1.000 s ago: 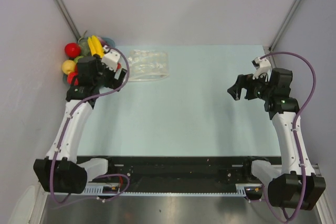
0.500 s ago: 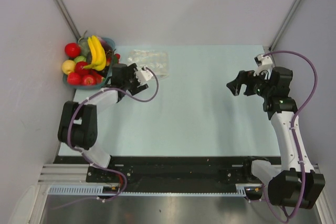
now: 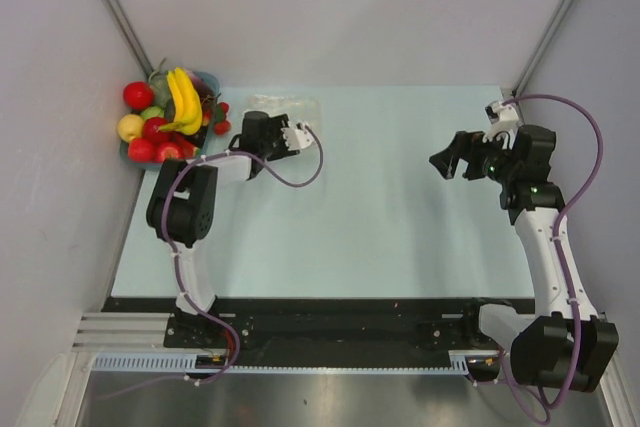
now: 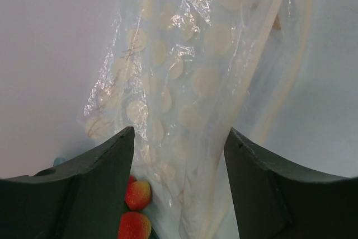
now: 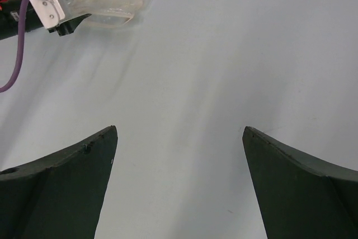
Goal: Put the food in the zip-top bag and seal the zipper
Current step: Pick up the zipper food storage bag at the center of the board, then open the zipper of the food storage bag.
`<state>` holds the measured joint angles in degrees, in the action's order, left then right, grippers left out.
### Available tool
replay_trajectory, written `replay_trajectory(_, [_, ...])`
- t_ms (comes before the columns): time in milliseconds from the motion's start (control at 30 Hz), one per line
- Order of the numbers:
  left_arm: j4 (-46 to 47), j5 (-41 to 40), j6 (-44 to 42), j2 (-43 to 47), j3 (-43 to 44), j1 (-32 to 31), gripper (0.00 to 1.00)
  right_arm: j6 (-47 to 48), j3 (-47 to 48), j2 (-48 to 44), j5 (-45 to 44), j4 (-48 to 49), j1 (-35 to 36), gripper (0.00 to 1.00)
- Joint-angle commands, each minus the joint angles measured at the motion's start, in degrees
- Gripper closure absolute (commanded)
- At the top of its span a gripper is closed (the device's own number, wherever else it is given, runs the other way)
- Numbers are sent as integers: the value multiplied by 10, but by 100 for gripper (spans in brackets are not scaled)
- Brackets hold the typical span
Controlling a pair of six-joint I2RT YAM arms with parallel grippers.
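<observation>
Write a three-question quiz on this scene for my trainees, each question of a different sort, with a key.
1. True or false: the right end effector is shut on the bag.
2. Whose wrist view shows the bag between its fingers? A. left end effector B. right end effector C. neither
3. Fill in: the food is piled at the table's far ___ corner.

Key: 1 false; 2 A; 3 left.
</observation>
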<state>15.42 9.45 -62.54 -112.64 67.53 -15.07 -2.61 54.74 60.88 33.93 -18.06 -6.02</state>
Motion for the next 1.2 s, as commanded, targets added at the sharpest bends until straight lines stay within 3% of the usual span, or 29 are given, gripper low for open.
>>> replay_trajectory(0, [24,-22,-36,-38,53,-8,33,-3,31,5,8,18,-2,0])
replay_trajectory(167, [-17,-38,-34,-59,97,-15,45,-2,35,11,0,18,-2,0])
replay_trajectory(200, [-61,-44,-29,-60,123,-15,56,-4,34,12,-4,22,-2,0])
replay_trajectory(300, [-170,-51,40,-57,181,-24,77,-16,32,13,-16,34,-2,0])
replay_trajectory(400, [-258,-51,148,-31,233,-29,100,-35,32,16,-26,42,-2,0])
replay_trajectory(633, [-484,-55,532,20,394,-36,100,-63,69,29,-28,40,5,0])
replay_trajectory(867, [-515,44,764,110,428,-46,100,-75,150,32,-4,24,10,0])
replay_trajectory(1033, [-485,57,1021,173,382,-54,100,-93,176,6,19,21,11,0])
replay_trajectory(1100, [-443,79,1127,202,297,-61,100,-101,174,-2,25,21,14,0])
replay_trajectory(1167, [-414,74,1166,239,240,-72,100,-104,175,-9,32,10,16,0])
